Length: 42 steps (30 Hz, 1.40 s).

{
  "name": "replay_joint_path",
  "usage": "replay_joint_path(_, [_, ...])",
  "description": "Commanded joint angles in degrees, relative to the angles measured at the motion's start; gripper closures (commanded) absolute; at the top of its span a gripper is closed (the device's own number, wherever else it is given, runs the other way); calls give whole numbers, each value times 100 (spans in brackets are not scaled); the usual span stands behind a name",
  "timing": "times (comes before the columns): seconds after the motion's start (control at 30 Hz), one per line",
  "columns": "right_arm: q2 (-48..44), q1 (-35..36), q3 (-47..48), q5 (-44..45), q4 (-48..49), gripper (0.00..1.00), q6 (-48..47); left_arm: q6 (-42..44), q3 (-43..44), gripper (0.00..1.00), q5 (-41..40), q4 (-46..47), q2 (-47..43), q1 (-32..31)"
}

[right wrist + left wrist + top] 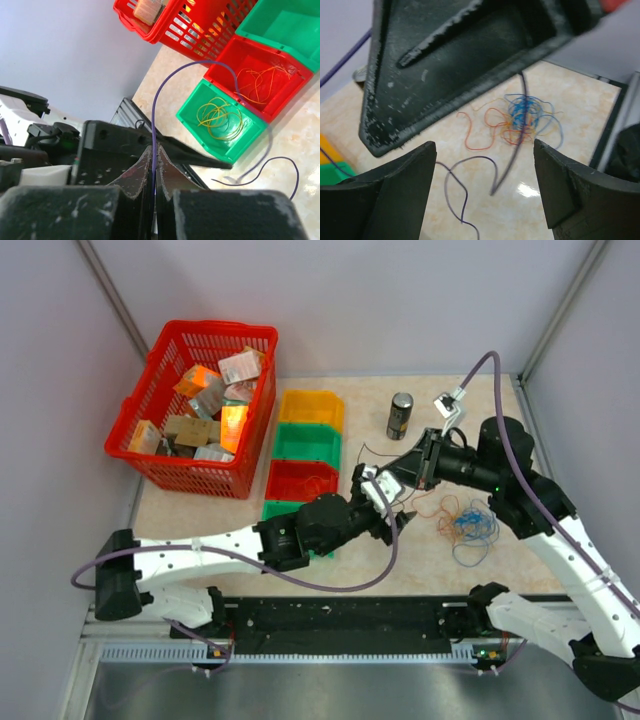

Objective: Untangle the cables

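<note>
The tangle of orange and blue cables [470,523] lies on the table right of centre; it also shows in the left wrist view [525,117]. My right gripper [412,468] is shut on a thin purple cable [175,75], pinched between its fingers [145,167]. That cable arcs up, then hangs down to the table. My left gripper [392,502] is open and empty, its jaws wide apart just under the right gripper. In the left wrist view [485,167] a loose purple cable loop [455,185] lies on the table between its fingers.
A row of small bins stands left of centre: yellow [310,406], green [308,442], red [298,480] holding orange wires [260,82], and a green one [192,112] holding yellow wires. A red basket [160,355] of boxes stands far left. A dark can [400,416] stands at the back.
</note>
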Motion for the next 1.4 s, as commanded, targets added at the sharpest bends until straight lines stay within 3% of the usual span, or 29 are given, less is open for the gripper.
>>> replay_joint_path(0.0, [-76,-33,219,16,79,100,296,126,552,18,-1492,157,340,-5])
replay_joint_path(0.13, [-199,-42,105,-10,52,100,287,381,623,22,-2670,253,482,-49])
replay_joint_path(0.27, [-217,-42,34,-72,35,100,234,505,395,21,-2822,420,342,-93])
replay_joint_path(0.4, [-156,-33,87,-194,26,100,182,549,263,1,-2787,429,201,-93])
replay_joint_path(0.87, [-50,-42,280,-599,-273,100,-196,1498,210,1,-2663,517,69,56])
replay_joint_path(0.97, [-32,-42,324,-704,-343,100,-258,1595,192,3,-2140,307,-19,223])
replay_joint_path(1.03, [-15,-42,351,-836,-369,100,-302,1656,149,7,-1158,53,-177,328])
replay_joint_path(1.13, [-15,-33,368,-915,-396,100,-381,1788,-53,24,-284,51,-423,390])
replay_joint_path(1.37, [-32,-33,360,-1073,-396,100,-469,1481,-185,57,332,-63,-661,733])
